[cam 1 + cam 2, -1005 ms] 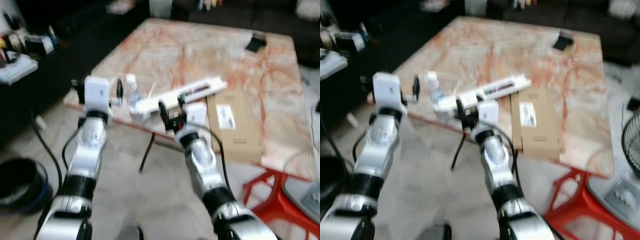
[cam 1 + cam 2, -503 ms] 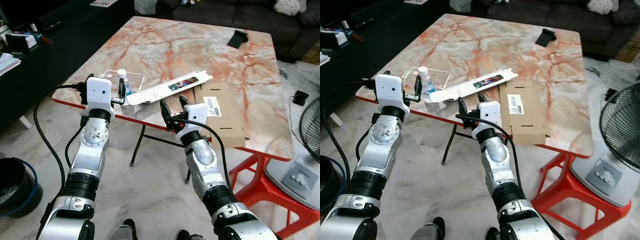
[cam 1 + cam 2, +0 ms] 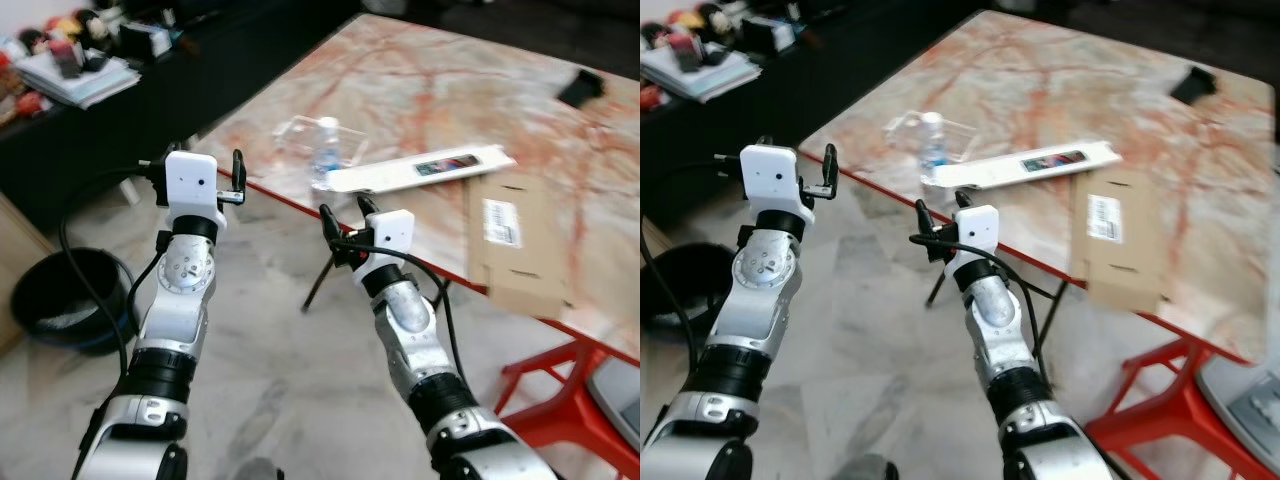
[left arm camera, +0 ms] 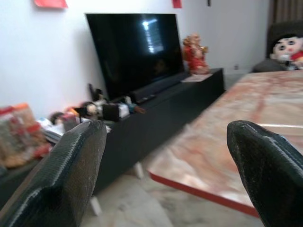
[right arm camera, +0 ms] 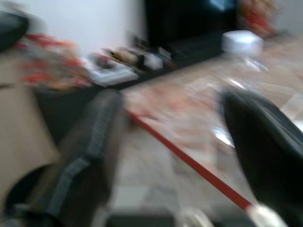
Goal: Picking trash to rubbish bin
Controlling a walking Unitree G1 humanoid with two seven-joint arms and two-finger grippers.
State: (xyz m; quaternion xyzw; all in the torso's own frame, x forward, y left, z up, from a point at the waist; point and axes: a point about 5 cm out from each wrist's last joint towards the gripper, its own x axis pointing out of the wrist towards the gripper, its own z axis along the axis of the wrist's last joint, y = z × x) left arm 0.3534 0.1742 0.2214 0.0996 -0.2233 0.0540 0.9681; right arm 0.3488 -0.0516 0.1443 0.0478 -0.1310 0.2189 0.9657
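A: Where are the two hands?
B: Both are raised over the floor on the near side of the bench (image 3: pixel 400 95). The left hand (image 3: pixel 202 172) is off the bench's near-left corner; the right hand (image 3: pixel 342 216) hangs just short of its red front edge. Each has its black fingers spread wide apart, and nothing is held in either.

A: And the trash?
B: On the bench, near the near-left corner. A small water bottle (image 3: pixel 324 160) stands upright beside a clear plastic tray (image 3: pixel 293 134). To its right lies a long white box (image 3: pixel 420 171), slanted, one end by the bottle. A flattened cardboard box (image 3: pixel 512 240) lies right of that, reaching the front edge.

A: The bin?
B: A dark round rubbish bin (image 3: pixel 70 300) sits on the marble floor at the far left, well apart from the bench and left of the left arm.

A: Anything else?
B: A small black object (image 3: pixel 583 87) rests on the far right part of the bench. The left wrist view shows a television (image 4: pixel 135 49) on a low black cabinet (image 4: pixel 161 118) beyond the bench. The right wrist view is blurred.
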